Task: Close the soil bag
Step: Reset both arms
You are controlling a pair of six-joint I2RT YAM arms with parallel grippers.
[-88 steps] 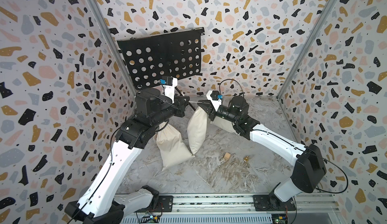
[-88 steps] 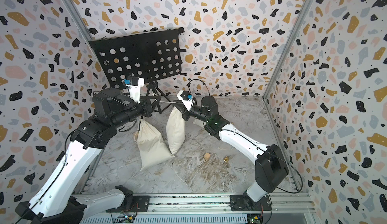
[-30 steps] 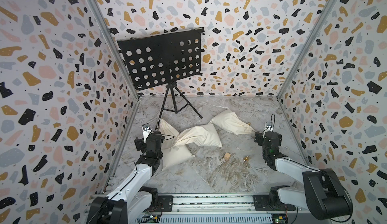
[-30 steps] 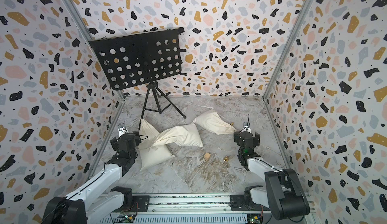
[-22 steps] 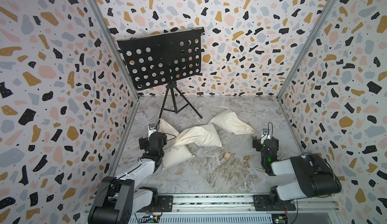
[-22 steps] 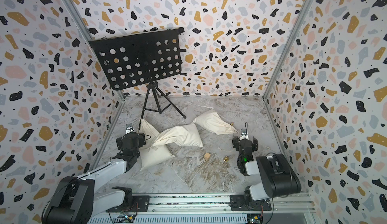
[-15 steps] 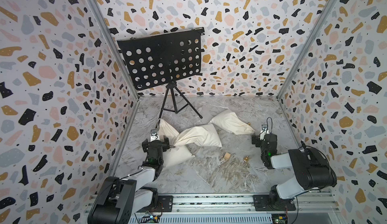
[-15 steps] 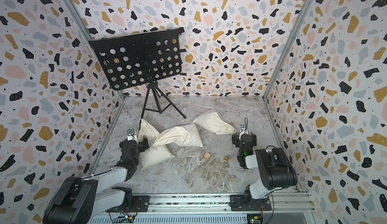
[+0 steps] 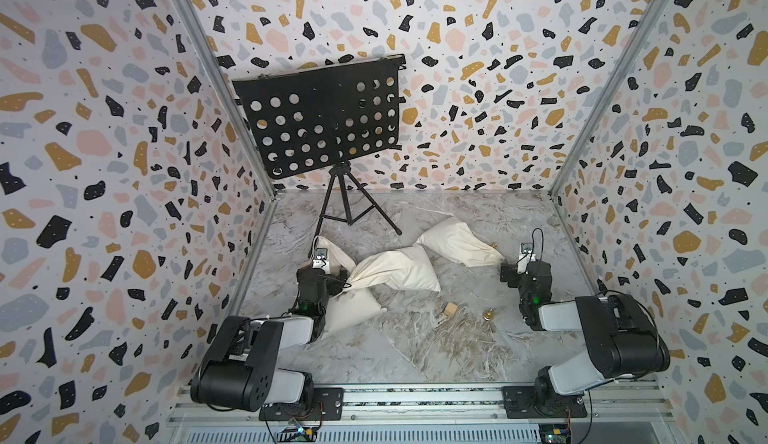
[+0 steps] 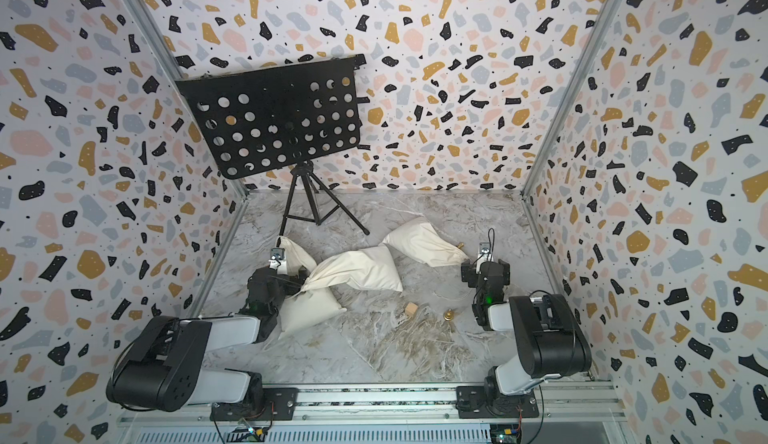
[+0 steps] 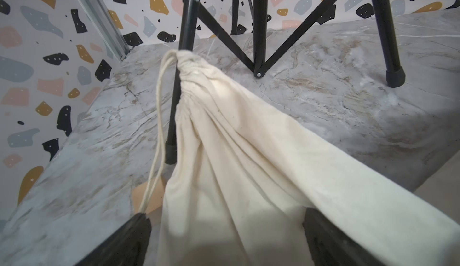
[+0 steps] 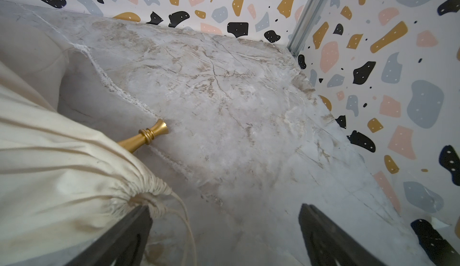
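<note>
Straddling the cream soil bag (image 11: 249, 157) on the desk (image 11: 323, 90), our left tool (image 11: 225, 215) stands wide open, gripping nothing; our right tool (image 12: 224, 207) gapes empty too. We fear the drawstring (image 11: 159, 127) running to one left finger (image 11: 129, 239) could snag and drag the cinched neck (image 11: 185, 63) loose

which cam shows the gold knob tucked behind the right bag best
Right wrist: the knob is close and sharp, rings and flared end clear, base hidden behind the bag. In both top views it is only a gold speck at the bag's edge. The left wrist view misses it.
</note>
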